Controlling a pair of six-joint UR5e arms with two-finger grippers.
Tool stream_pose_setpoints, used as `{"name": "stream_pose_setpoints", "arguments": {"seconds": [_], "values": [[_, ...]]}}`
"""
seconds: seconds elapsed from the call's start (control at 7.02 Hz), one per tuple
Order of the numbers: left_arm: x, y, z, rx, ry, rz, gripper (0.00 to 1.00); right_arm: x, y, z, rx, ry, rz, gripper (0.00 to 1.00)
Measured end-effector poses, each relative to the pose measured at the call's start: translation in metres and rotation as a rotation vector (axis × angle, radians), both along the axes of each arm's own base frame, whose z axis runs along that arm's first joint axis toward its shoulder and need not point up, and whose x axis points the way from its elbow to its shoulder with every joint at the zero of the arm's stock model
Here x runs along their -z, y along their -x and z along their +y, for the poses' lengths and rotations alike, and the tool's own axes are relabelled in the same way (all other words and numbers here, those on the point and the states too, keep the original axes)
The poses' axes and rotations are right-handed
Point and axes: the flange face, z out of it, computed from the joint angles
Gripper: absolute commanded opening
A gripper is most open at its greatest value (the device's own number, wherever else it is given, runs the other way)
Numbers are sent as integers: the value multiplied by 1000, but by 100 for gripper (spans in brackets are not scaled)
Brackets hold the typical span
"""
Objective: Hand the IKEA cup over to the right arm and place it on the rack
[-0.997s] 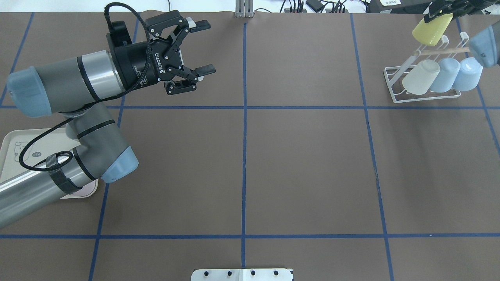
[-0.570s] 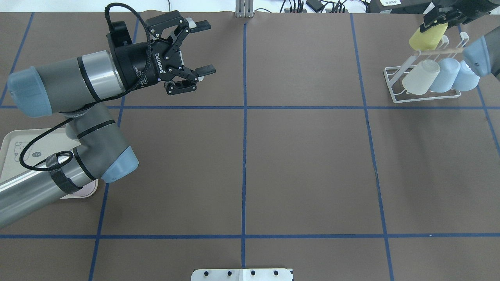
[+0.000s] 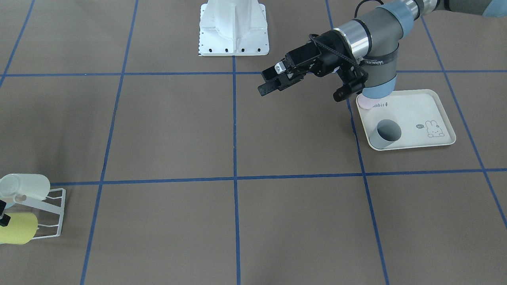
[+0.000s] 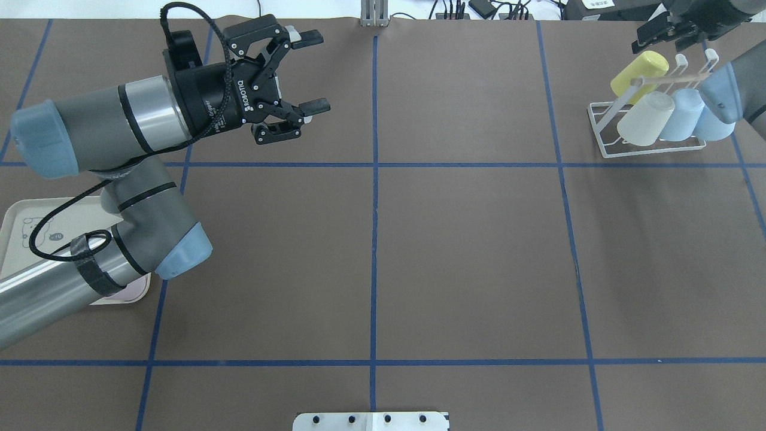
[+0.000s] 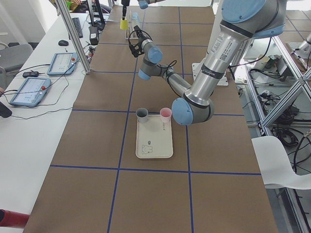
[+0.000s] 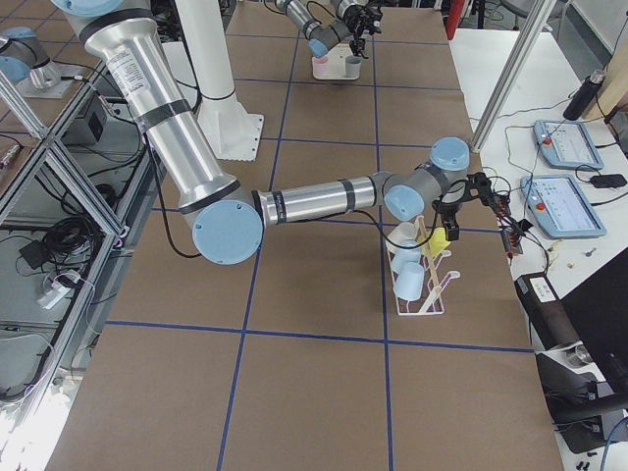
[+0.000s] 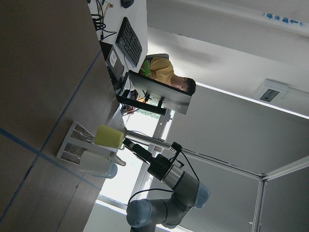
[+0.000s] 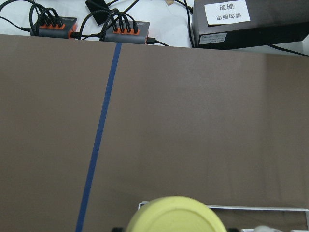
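Observation:
The IKEA cup (image 4: 637, 69) is yellow and lies tilted on a prong at the far end of the white wire rack (image 4: 603, 129), base up. It also shows as the yellow cup (image 3: 16, 233) at the left edge and as a yellow base (image 8: 174, 215) at the bottom of the right wrist view. My right gripper (image 4: 661, 36) hovers just above it, open, with nothing in it. My left gripper (image 4: 323, 73) hangs open and empty over the table's far left; it appears again as the left gripper (image 3: 264, 82).
The rack also carries a white cup (image 4: 643, 120) and two pale blue cups (image 4: 682, 114). A cream rabbit-print tray (image 3: 420, 111) under the left arm holds a grey cup (image 3: 387, 132) and a pink cup (image 3: 366, 103). A person sits beyond the far table edge.
The right gripper lowered the yellow cup onto the rack prong, opened and let it go. The cup now rests lower on the rack. The left arm has not moved.

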Motion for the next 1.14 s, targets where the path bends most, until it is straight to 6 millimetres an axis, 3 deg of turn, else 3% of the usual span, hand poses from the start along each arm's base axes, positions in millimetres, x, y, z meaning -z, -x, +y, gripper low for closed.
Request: {"name": "stream_pose_setpoints", "arguments": {"seconds": [0.28, 0.71, 0.85, 1.14], "values": [[-24, 9, -7, 53, -139, -281, 99, 31, 2, -3, -39, 7, -41, 100], [-94, 51, -8, 113, -298, -844, 99, 74, 1, 1, -137, 74, -129, 100], [-125, 67, -2, 98, -356, -1021, 99, 78, 1, 6, -157, 94, -147, 100], [-210, 111, 36, 21, -459, -1268, 99, 66, 3, 18, -172, 118, -168, 100]]}}
